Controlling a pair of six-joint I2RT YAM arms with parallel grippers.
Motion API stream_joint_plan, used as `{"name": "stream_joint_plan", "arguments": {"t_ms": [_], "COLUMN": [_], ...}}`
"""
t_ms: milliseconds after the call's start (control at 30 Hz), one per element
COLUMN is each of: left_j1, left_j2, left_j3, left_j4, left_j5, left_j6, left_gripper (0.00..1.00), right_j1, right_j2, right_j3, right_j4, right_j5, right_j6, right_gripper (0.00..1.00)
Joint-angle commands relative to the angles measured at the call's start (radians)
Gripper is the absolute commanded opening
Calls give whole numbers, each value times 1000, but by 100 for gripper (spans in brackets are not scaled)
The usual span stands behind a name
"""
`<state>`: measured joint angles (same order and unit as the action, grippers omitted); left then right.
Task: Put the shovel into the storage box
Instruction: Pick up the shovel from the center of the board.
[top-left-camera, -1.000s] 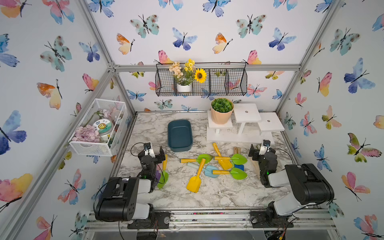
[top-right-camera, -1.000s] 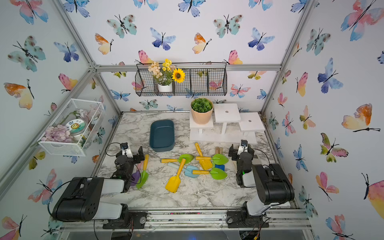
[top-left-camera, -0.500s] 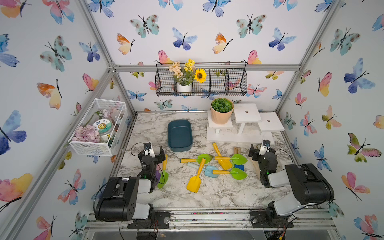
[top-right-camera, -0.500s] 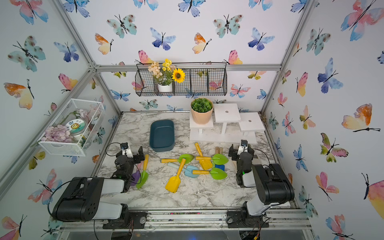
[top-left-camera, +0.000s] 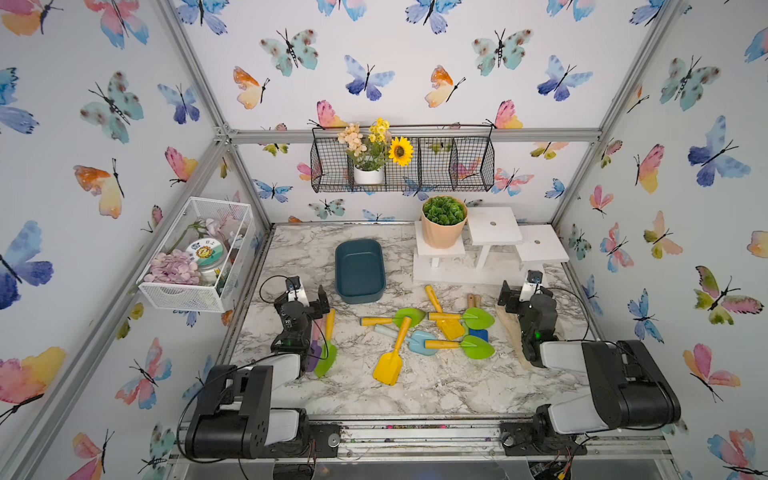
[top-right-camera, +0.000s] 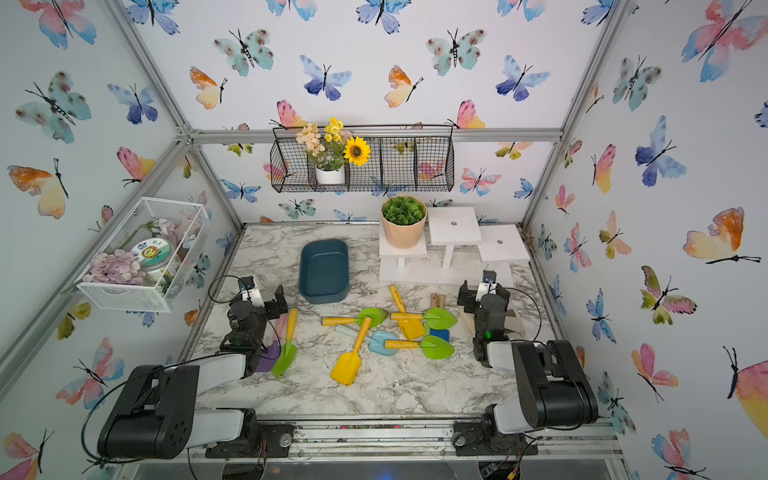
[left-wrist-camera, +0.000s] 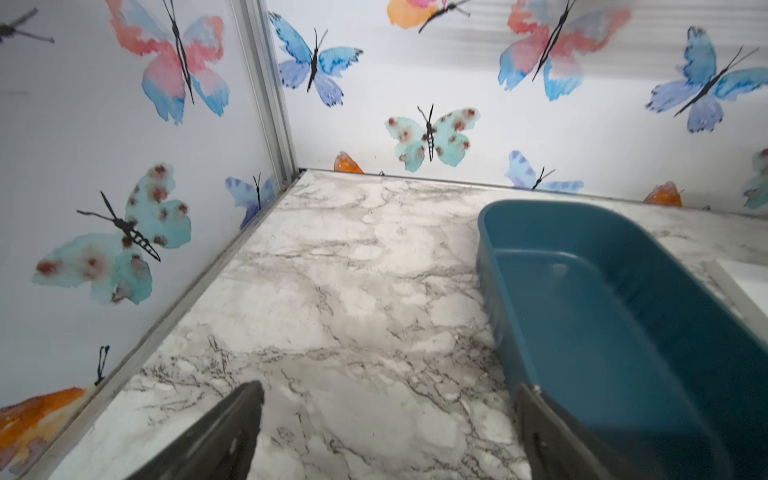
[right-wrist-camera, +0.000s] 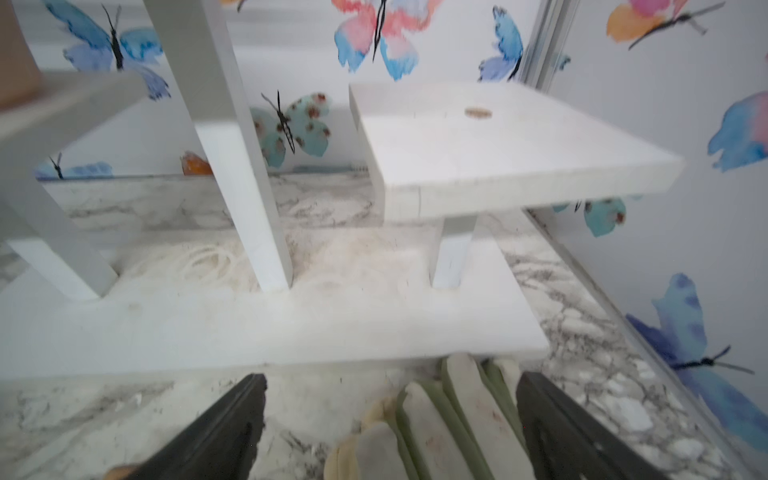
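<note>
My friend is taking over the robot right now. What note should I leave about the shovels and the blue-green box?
The left gripper is open and empty, low over the table beside the storage box.
The right gripper is open and empty, facing the white stand.
The storage box is empty.
All shovels lie on the table: a green shovel by the left arm, a yellow shovel mid-table, and more piled near it.
Done: nothing yet.
Left: grab a shovel and put it in the box.

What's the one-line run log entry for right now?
phase: pre-grasp | left gripper: open, empty, beside storage box | right gripper: open, empty, facing white stand | storage box: empty | shovels: loose on table
</note>
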<state>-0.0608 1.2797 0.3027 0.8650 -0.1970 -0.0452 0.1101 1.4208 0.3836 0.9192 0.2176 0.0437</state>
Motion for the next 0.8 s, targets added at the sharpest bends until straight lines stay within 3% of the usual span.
{"name": "stream_joint_plan", "arguments": {"t_ms": [0, 67, 167, 233, 300, 333, 367, 467, 533, 633, 767], "left_j1": [5, 20, 47, 102, 110, 111, 109, 108, 106, 84, 28], "left_j2": [-102, -151, -203, -213, -218, -218, -216, -196, -188, -204, -211], "left_j3": [51, 91, 220, 281, 332, 355, 374, 423, 434, 412, 395], "left_j4": [-155, -218, -511, -620, -718, -774, -820, -968, -1041, -1082, -1145], "left_j5": [-15, 32, -91, 74, 140, 171, 193, 238, 274, 303, 262], "left_j6": [-70, -173, -484, -475, -456, -434, -421, -423, -439, -453, -463], "left_gripper": [98, 99, 98, 99, 99, 99, 94, 76, 63, 58, 54], "right_j1": [-4, -4, -4, -6, -6, -6, -6, -6, -6, -6, -6], "right_j2": [-84, -123, -188, -204, -206, -210, -215, -216, -181, -177, -221], "right_j3": [94, 139, 253, 325, 350, 354, 355, 399, 484, 518, 467], "right_j4": [-230, -306, -539, -716, -730, -732, -732, -788, -924, -1012, -1017], "right_j5": [-19, -56, -83, -62, -178, -229, -263, -346, -398, -437, -463], "right_j6": [58, 119, 323, 470, 447, 454, 467, 501, 477, 469, 472], "right_gripper": [98, 98, 98, 98, 99, 94, 92, 88, 78, 73, 73]}}
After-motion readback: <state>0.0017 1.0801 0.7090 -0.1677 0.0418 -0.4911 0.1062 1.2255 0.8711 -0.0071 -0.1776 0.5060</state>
